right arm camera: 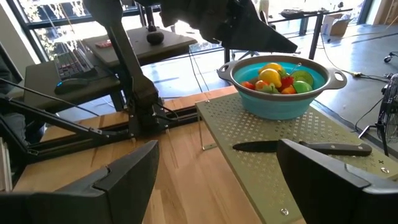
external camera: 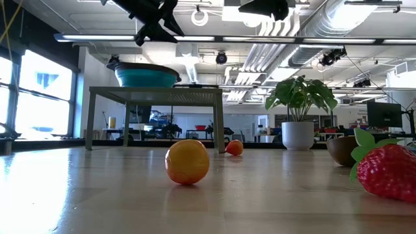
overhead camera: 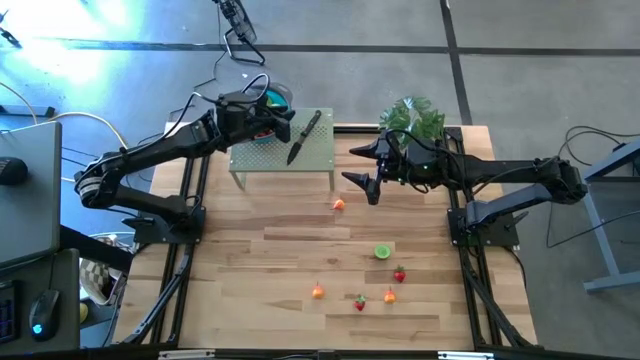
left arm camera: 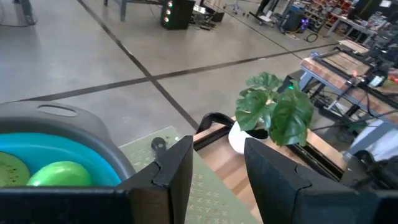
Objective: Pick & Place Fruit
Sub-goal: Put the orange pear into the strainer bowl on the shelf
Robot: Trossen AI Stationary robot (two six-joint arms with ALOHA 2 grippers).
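A big open lab or workshop, shiny grey concrete floor (left arm camera: 93, 68), bare pipes and long lights on the ceiling (external camera: 312, 26), tall windows (external camera: 39, 97), desks with a keyboard and mouse (right arm camera: 81, 65), cables, work tables far back

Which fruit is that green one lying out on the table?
On the wooden table, look below the raised green shelf toward the loose fruit near the front. The kiwi half lies above the red strawberry; it is the only green piece among red and orange ones.
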